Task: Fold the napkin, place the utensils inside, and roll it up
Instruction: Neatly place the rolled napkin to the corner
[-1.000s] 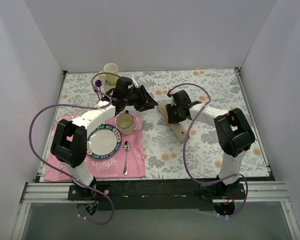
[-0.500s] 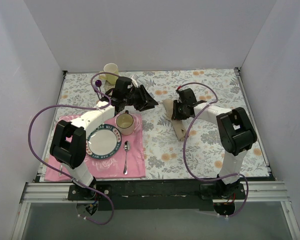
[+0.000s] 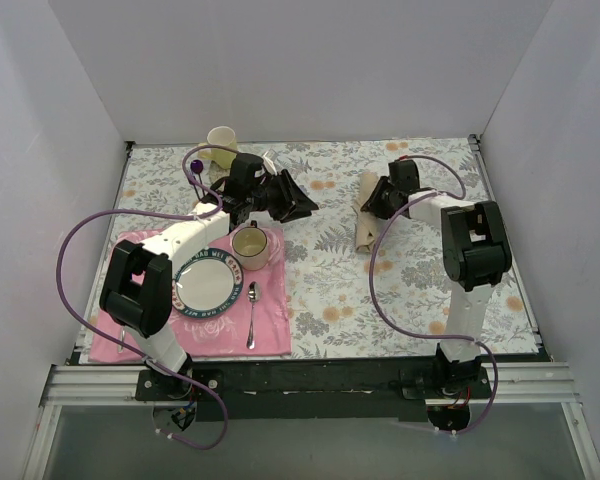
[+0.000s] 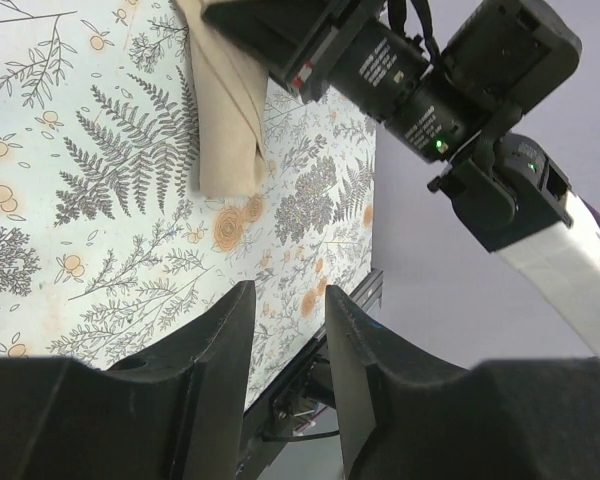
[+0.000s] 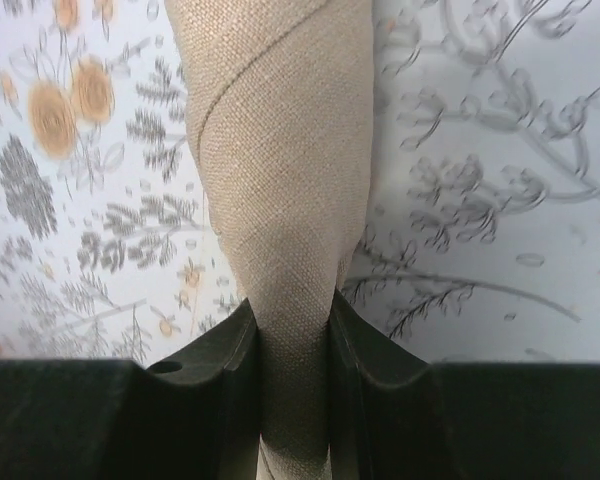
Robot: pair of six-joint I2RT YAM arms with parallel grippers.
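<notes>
The beige napkin [image 3: 363, 232] is a narrow folded strip on the grey floral tablecloth at the back right. My right gripper [image 3: 377, 200] is shut on its middle. In the right wrist view the cloth [image 5: 280, 150] runs away from the pinching fingers [image 5: 230, 370]. My left gripper [image 3: 300, 206] hovers left of it over the cloth's middle, jaws slightly apart and empty [image 4: 285, 300]. The left wrist view shows the napkin [image 4: 225, 110] under the right gripper [image 4: 310, 45]. A small spoon [image 3: 252, 310] lies on the pink placemat [image 3: 270, 330], right of the plate.
On the placemat stand a blue-rimmed plate [image 3: 186, 290] and a cream cup [image 3: 252, 245]. A pale yellow cup [image 3: 221, 143] and a purple-tipped stick [image 3: 196, 165] are at the back left. White walls enclose the table on three sides.
My right gripper has swung back and to the right, dragging the napkin from the table's middle to the back right. The left arm has barely moved.
</notes>
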